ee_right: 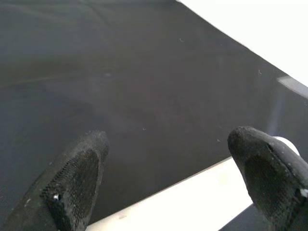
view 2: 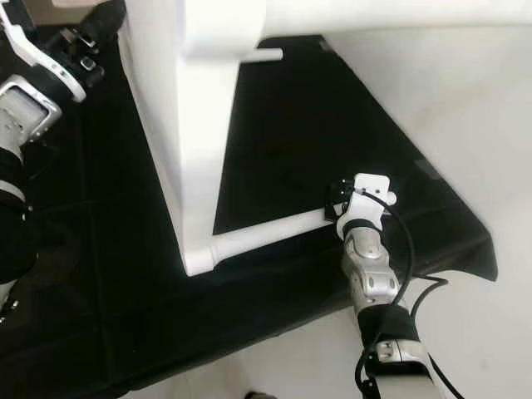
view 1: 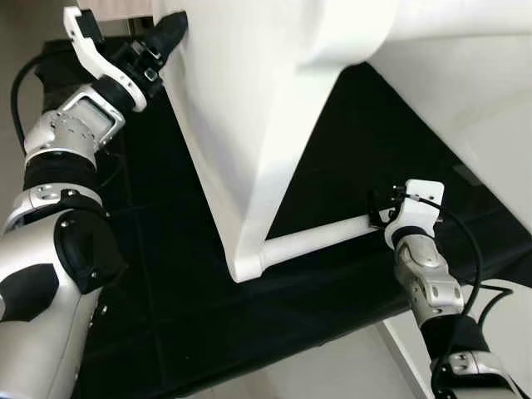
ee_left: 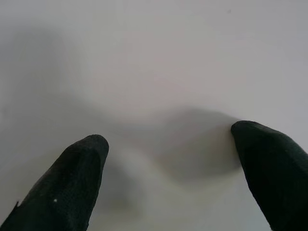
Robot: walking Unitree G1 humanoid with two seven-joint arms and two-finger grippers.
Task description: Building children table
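Observation:
A white children's table (view 1: 249,100) lies tipped on its side on a black cloth (view 1: 357,141). One white round leg (view 1: 316,238) sticks out from its lower corner toward the right. My left gripper (view 1: 170,29) is at the table's upper left edge; in the left wrist view its fingertips (ee_left: 79,168) stand apart against the white panel (ee_left: 159,62), so it is open. My right gripper (view 1: 381,208) is at the free end of the leg. In the right wrist view it is open, with the leg (ee_right: 192,202) lying between its fingers (ee_right: 262,168), not clamped.
The black cloth covers the work table under and around the children's table, ending at pale floor (view 2: 465,108) on the right and in front. A second short white leg (view 2: 264,56) projects near the top. My right arm's cable (view 2: 407,249) loops beside the wrist.

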